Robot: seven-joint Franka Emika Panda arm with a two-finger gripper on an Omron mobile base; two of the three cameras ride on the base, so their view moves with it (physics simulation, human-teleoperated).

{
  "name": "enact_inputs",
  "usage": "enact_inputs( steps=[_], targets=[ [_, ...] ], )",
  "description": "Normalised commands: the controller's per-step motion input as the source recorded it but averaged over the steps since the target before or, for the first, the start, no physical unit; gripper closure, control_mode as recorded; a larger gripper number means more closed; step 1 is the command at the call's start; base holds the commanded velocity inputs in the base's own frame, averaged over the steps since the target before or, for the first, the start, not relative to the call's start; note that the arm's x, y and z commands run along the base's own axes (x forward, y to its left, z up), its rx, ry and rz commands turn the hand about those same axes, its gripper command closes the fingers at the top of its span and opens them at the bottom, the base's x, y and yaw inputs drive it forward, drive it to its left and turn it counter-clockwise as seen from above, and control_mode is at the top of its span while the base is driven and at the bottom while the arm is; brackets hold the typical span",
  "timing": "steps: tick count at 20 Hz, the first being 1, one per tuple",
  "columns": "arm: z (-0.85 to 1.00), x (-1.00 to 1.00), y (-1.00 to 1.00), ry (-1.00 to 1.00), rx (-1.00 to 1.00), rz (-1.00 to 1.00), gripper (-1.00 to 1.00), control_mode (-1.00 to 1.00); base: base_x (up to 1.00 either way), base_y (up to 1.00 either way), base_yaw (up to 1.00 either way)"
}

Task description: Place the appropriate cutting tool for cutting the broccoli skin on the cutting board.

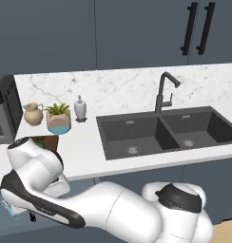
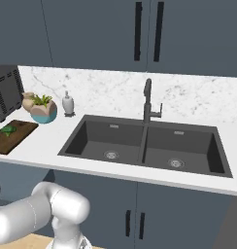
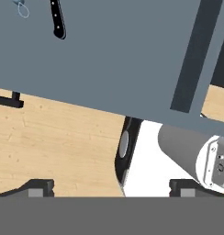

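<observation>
1. The gripper (image 3: 111,187) is standing wide open in the hand view, its two dark finger tips (image 3: 38,187) sitting far apart at the bottom of the frame with nothing between them.
2. The hand view is looking down on an open blue-grey drawer and a light wooden floor (image 3: 58,147).
3. A knife handle (image 3: 58,20), black with pale rivets, is showing at the top left of the hand view against the blue-grey surface; its blade is running out of frame.
4. Just beside it, at the top left corner, a small light-blue peeler (image 3: 22,7) is partly showing.
5. The cutting board (image 2: 12,135), dark brown wood, is lying flat at the left end of the white counter (image 2: 47,146), well left of the double sink (image 2: 147,146).
6. The broccoli (image 2: 8,130), a small green floret, is resting on the board's far part.
7. Behind the board, a potted plant (image 2: 43,109) in a blue-and-tan pot, a tan jug (image 1: 33,114) and a white soap dispenser (image 2: 67,103) are standing in a row by the marble backsplash.
8. A toaster (image 2: 6,92) is sitting at the counter's far left.
9. A dark tap (image 2: 148,102) is rising behind the sink.
</observation>
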Motion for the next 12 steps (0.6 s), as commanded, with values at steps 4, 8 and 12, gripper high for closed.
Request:
enact_inputs(
  steps=[4, 8, 12],
  targets=[
    [-0.17, 0.0, 0.11, 0.03, 0.04, 0.0, -1.0, -1.0, 0.0, 0.0, 0.0],
    [0.0, 0.0, 0.07, 0.01, 0.01, 0.0, -1.0, -1.0, 0.0, 0.0, 0.0],
    [0.0, 0.0, 0.05, 0.02, 0.0, 0.0, -1.0, -1.0, 0.0, 0.0, 0.0]
  ],
)
